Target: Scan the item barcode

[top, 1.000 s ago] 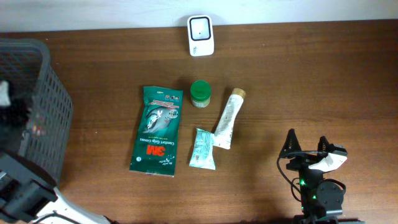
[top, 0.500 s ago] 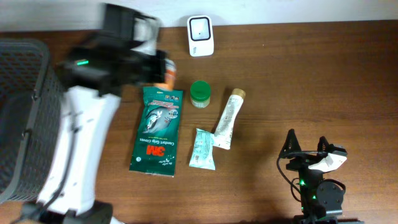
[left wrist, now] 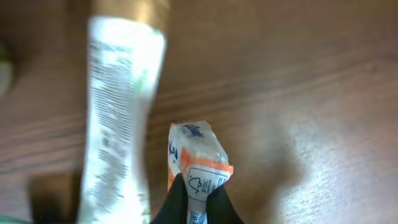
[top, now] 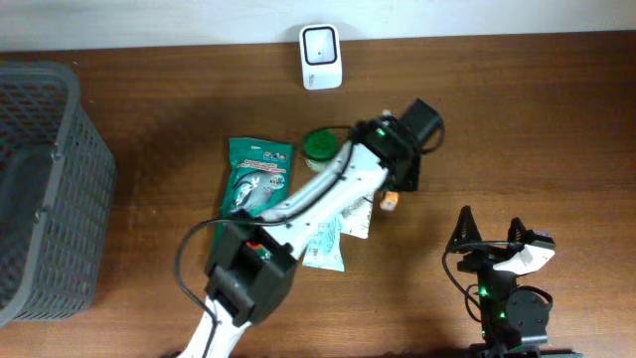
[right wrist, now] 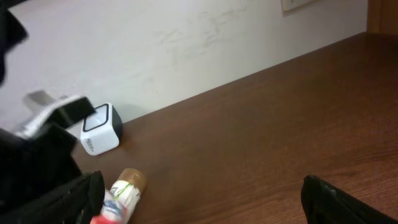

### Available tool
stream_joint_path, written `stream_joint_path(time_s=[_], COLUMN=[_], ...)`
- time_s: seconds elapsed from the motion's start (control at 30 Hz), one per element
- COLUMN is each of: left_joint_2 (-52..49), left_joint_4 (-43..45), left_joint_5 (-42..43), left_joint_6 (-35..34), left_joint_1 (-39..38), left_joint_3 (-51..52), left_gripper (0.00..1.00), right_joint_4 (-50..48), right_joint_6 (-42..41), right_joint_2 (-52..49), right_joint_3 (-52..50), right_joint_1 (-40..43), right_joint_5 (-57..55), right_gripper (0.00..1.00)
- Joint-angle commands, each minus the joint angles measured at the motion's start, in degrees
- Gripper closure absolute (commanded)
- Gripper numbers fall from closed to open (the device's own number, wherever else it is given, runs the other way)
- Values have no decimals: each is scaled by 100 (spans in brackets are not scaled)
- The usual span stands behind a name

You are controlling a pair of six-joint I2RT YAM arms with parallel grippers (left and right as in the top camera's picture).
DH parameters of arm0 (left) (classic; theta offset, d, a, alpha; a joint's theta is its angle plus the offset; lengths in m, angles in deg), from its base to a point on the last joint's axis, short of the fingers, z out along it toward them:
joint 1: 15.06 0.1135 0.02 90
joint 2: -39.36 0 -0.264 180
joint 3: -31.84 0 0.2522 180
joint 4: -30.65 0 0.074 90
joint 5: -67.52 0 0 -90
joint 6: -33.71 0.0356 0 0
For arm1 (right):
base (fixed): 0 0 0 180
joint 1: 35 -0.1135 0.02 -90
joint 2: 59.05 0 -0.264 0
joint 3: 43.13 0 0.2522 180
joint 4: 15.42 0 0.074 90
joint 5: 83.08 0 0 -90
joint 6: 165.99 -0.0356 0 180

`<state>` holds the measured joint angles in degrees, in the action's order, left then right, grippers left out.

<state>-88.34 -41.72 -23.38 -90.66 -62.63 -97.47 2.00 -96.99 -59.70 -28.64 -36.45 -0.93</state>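
Observation:
The item, a small orange-and-white packet (left wrist: 194,157), hangs pinched by one end between the black fingers of my left gripper (left wrist: 198,188), which is shut on it. In the overhead view the left gripper (top: 394,192) holds the packet (top: 390,204) low over the table just right of the white tube (top: 364,195). The white scanner (top: 321,57) stands at the table's far edge, also visible as the white scanner (right wrist: 99,127) in the right wrist view. My right gripper (top: 491,241) rests open near the front right, nothing between its fingers. No barcode can be made out.
A green 3M pack (top: 250,207), a green-lidded jar (top: 320,147) and a small teal packet (top: 325,241) lie mid-table, partly under my left arm. A dark mesh basket (top: 40,189) stands at the left edge.
My left arm has swung from the basket at the left across the table to just right of the tube, carrying the orange packet. The right arm has not moved.

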Motion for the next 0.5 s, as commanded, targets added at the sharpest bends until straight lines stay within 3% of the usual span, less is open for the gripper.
stream_joint_path(time_s=[0.0, 0.03, 0.07, 0.1, 0.17, 0.33, 0.47], left_joint_2=[-367, -387, -387, -387, -387, -195, 761], left_joint_4=[208, 264, 271, 269, 286, 280, -46], left_joint_5=[-44, -42, -39, -42, -42, -66, -66], left_joint_6=[-103, -103, -103, -103, -103, 2, 1545], left_joint_1=[-179, -177, -177, -177, -177, 55, 859], left_joint_3=[24, 24, 24, 24, 24, -334, -780], left_gripper=[100, 89, 64, 49, 41, 39, 34], right_joint_4=[26, 26, 26, 26, 26, 26, 26], right_joint_6=[-33, -31, -33, -33, -31, -33, -33], right_joint_2=[28, 28, 28, 28, 28, 28, 28], right_joint_3=[-42, -42, -42, -42, -42, -42, -42], right_joint_1=[24, 24, 24, 24, 24, 24, 24], right_joint_5=[-13, -13, -13, -13, -13, -13, -13], right_gripper=[2, 2, 2, 2, 2, 2, 2])
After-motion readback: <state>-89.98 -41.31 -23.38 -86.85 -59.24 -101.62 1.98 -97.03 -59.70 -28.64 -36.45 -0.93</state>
